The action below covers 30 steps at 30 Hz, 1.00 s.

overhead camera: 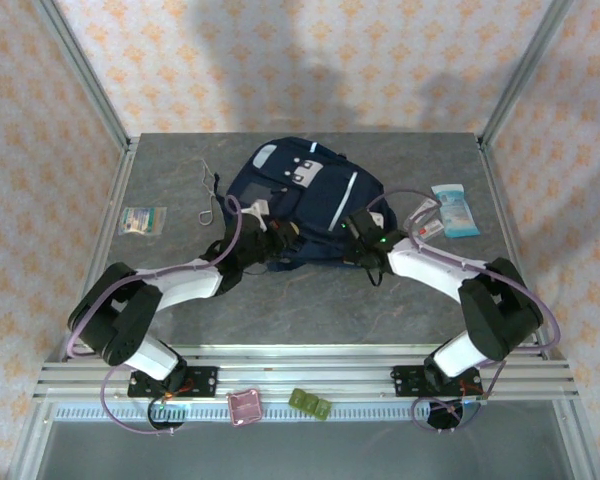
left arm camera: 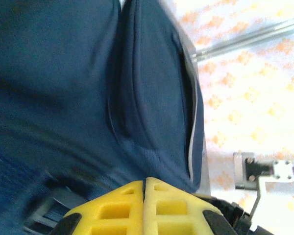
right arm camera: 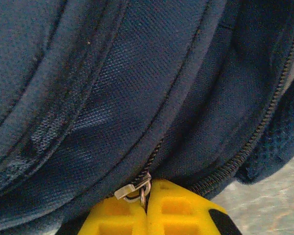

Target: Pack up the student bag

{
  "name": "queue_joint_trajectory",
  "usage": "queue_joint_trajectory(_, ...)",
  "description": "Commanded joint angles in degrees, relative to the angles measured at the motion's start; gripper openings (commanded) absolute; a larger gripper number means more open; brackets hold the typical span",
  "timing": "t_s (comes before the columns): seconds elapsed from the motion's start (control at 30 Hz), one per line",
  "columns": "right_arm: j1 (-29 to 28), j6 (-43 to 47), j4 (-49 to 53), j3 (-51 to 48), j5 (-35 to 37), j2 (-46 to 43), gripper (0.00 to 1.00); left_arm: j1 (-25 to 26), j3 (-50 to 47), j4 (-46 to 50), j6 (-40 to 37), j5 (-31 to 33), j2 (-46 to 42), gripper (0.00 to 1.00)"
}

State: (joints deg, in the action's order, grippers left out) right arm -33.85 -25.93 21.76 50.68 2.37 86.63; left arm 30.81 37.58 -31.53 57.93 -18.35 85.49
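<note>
Table (overhead camera: 310,300): grey stone-look top, walled by orange-patterned wallpaper.
Student bag (overhead camera: 315,200): navy backpack lying at the middle of the table, towards the far edge, its white-grey patch facing up; both arms reach it from the near side. What it holds cannot be seen.
Bag zips: in the right wrist view, the zip tracks on the student bag (right arm camera: 112,73) run closed as far as they can be followed.
Bag side: in the left wrist view, a light-grey edge runs down the fabric of the student bag (left arm camera: 63,73).
Left gripper (overhead camera: 270,243): at the bag's near left edge. Its yellow pads are pressed together (nothing seen between them) (left arm camera: 144,183).
Right gripper (overhead camera: 355,232): at the bag's near right edge. Its pads (right arm camera: 147,188) are closed, with the metal ring of the zip pull (right arm camera: 133,190) caught in the seam between them.
Blue packet (overhead camera: 454,210): flat on the table right of the bag; its print is too small to read.
Clear packet (overhead camera: 142,220): left of the bag, well apart; its label is unreadable.
White cord (overhead camera: 208,190): looped just left of the bag.
Pink piece (overhead camera: 245,406) and green piece (overhead camera: 310,403): on the front rail, between the arm bases.
</note>
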Motion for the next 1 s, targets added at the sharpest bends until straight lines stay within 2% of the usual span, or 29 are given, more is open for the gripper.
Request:
queue_joint_trajectory(0.0,-0.7,3.0,6.4,-1.6,1.8,-3.1,0.00,-1.2,1.8,3.0,-6.6,4.4,-2.2,0.00)
queue_joint_trajectory(0.2,-9.1,3.5,4.7,0.4,-7.3,-1.5,0.00,-3.3,5.7,6.4,-12.3,6.8,0.3,0.00)
queue_joint_trajectory(0.33,-13.2,1.4,-0.5,3.9,-13.4,2.2,0.00,-4.3,7.9,6.9,-14.8,8.9,3.7,0.00)
queue_joint_trajectory(0.47,-14.8,-0.3,-5.5,7.8,-16.9,7.3,0.00,-6.5,10.8,7.3,-16.4,8.0,7.8,0.00)
queue_joint_trajectory(0.57,-14.8,-0.6,-7.6,10.1,-16.8,10.2,0.00,-7.1,11.6,8.5,-16.1,6.5,6.7,0.00)
queue_joint_trajectory(0.67,-14.8,-0.5,-8.7,11.6,-17.4,11.7,0.00,-7.0,9.0,10.1,-13.7,5.0,2.2,0.26)
queue_joint_trajectory(0.7,-14.8,-0.6,-9.0,11.6,-17.6,11.9,0.00,-6.9,7.6,11.2,-12.5,4.8,0.3,0.32)
queue_joint_trajectory(0.83,-14.8,0.1,-9.4,11.4,-17.8,12.2,0.00,-4.5,-0.1,11.9,-6.8,4.8,-6.6,0.47)
queue_joint_trajectory(0.97,-14.8,0.6,-9.6,10.9,-17.4,11.8,0.00,-0.3,-6.0,10.0,-3.4,6.3,-8.9,0.52)
